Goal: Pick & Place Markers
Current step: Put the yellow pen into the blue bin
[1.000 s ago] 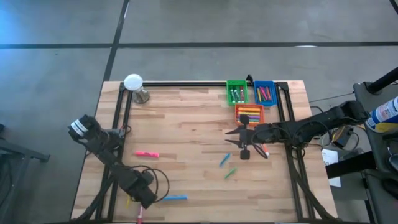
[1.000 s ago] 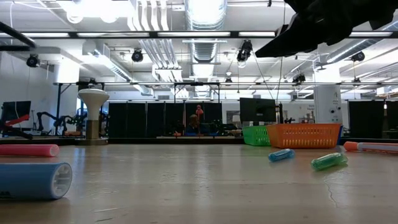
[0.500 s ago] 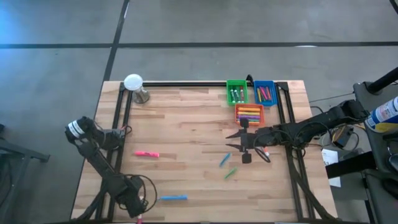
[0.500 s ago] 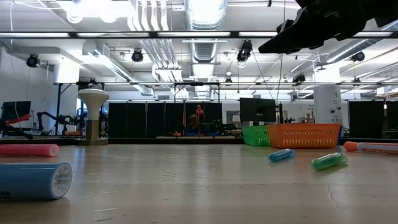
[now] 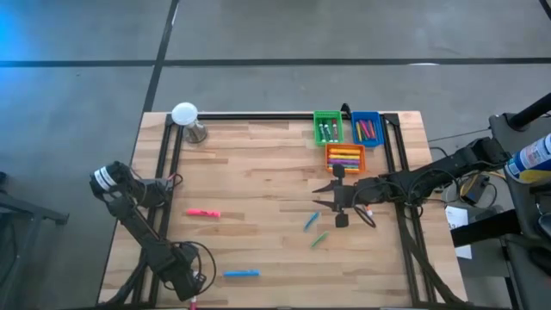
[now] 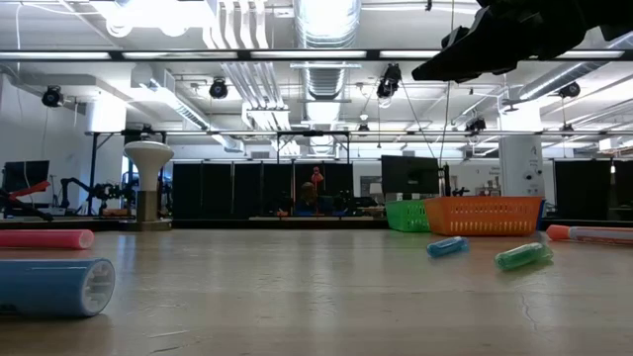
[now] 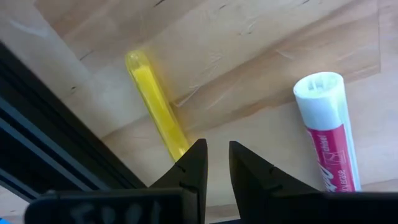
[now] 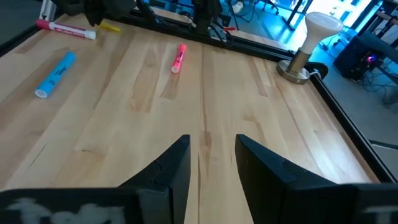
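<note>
Markers lie loose on the wooden table: a pink one (image 5: 203,213), a blue one (image 5: 241,274), a short blue one (image 5: 310,222) and a green one (image 5: 319,239). At the near left corner my left gripper (image 7: 216,149) points steeply down, open by a narrow gap that shows only bare wood. It stands between a yellow marker (image 7: 155,106) and a red-and-white marker (image 7: 326,137). My right gripper (image 5: 320,195) hovers open above the table near the bins, nothing between its fingers. My left gripper has one fingertip (image 7: 198,158) standing in front of the yellow marker's near end (image 7: 180,146). I cannot tell whether it touches the marker. The marker lies flat on the table.
Green (image 5: 328,127), blue (image 5: 366,127) and orange (image 5: 344,158) bins with markers stand at the far right. A white-topped stand (image 5: 186,116) is at the far left corner. A black frame rail (image 7: 50,124) runs close beside the yellow marker.
My left gripper has swung toward the table's near left corner and rolled about its own axis. It now stands over the yellow and red-and-white markers. The markers on the table have not moved.
</note>
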